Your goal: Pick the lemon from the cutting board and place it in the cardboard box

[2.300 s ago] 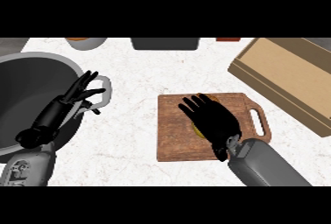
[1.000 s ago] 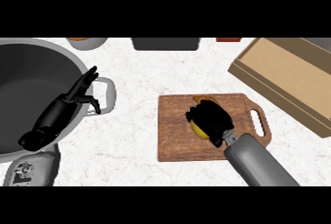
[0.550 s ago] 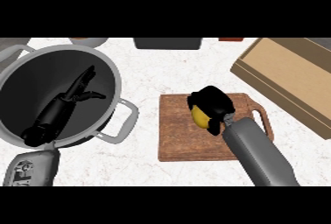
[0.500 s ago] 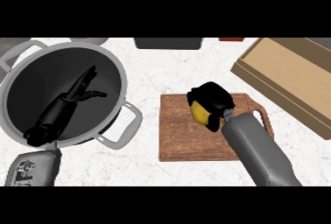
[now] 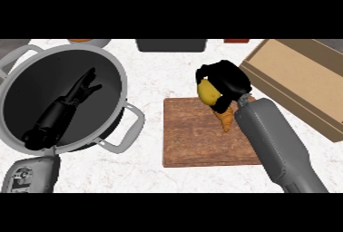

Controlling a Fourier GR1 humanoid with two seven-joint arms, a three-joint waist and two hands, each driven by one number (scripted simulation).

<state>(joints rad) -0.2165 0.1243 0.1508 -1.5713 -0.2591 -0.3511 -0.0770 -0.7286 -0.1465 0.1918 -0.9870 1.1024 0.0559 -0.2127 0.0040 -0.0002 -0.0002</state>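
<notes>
My right hand (image 5: 226,79) is curled round the yellow lemon (image 5: 209,93) and holds it above the far edge of the wooden cutting board (image 5: 198,136). Only the lemon's left side shows past the fingers. The cardboard box (image 5: 301,79) stands to the right of that hand, at the counter's right side, open side up. My left hand (image 5: 84,86) rests with straight fingers over the big pot, holding nothing.
A large dark pot (image 5: 40,81) with grey handles fills the left side. A dark tray (image 5: 171,44) and small items line the far edge. White marbled counter (image 5: 154,72) lies between pot and board.
My right hand closed on the lemon, lifted it off the board and carried it up toward the far edge. The pot now shows further right.
</notes>
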